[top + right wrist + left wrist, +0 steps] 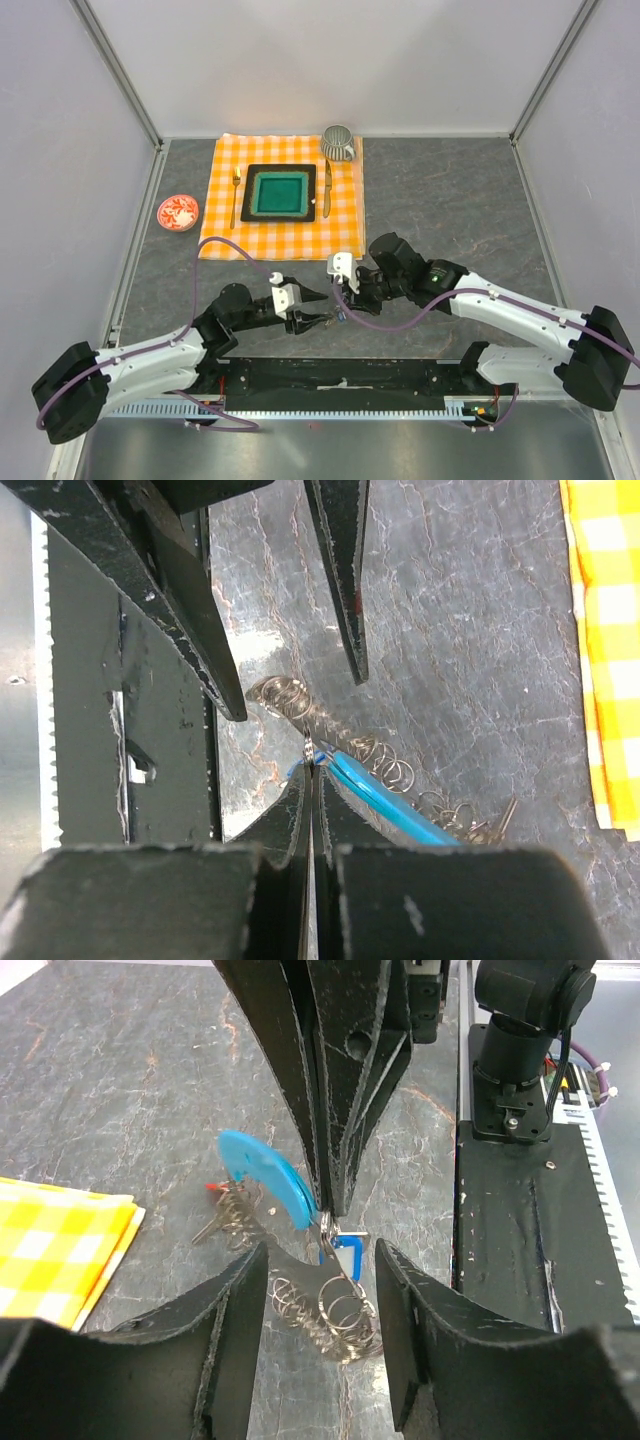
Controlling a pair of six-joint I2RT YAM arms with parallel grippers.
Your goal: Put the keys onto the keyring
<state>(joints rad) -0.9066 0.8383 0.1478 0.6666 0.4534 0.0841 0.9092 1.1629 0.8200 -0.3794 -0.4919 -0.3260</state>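
Right now your left tool (320,1252) is hanging half open astride the keyring (335,1315) lying on the counter (120,1080), while your right tool (311,772) is pinching the blue-tagged key (265,1170).

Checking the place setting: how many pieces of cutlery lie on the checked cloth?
2: a gold fork left of the green plate, a gold knife right of it. None looks hidden.

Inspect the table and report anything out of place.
The red-patterned dish sits on bare table left of the checked cloth, apart from the green plate. The keyring lies bunched up with the keys.
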